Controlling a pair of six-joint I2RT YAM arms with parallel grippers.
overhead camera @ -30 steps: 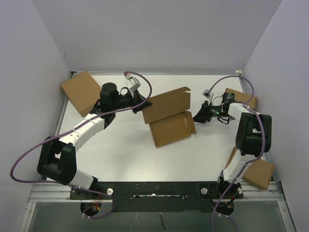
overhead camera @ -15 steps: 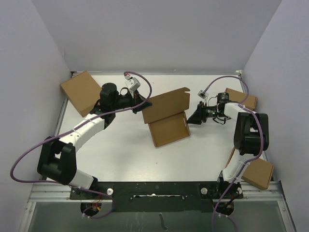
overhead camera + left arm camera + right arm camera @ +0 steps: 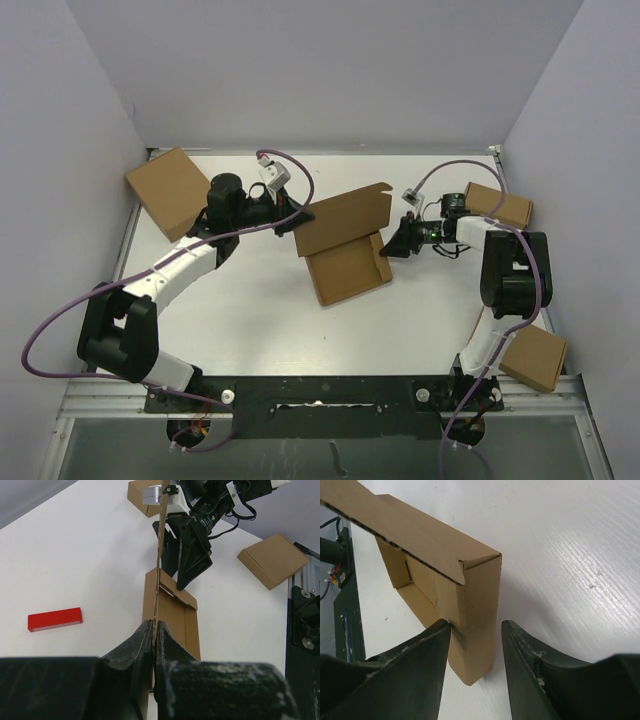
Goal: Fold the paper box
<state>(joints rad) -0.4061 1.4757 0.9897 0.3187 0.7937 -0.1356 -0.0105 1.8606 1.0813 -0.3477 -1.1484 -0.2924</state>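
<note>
Item 1, paper box: brown cardboard, centre of the top view, on the white table; the shallow tray part lies flat with its side walls up, and the large lid panel stands raised over the tray's far edge, leaning; in the left wrist view that panel shows edge-on as a thin line from lower centre to the top of the frame. Item 2, left gripper: left of centre in the top view, clenched on the left edge of the raised panel, its fingers pressed flat to the cardboard on both sides. Item 3, right gripper: right of centre, at the tray's right side wall; released, its fingers standing apart along the bottom of the right wrist view and straddling the near corner of that wall, the left one close against the cardboard, the right one with a strip of table showing between it and the box. Item 4, three closed brown boxes: one upper left, one upper right just behind the right arm, one lower right partly under that arm. Item 5, red block: middle left of the left wrist view, flat on the table, well apart from the paper box. Item 6, purple cables: looped along both arms
</note>
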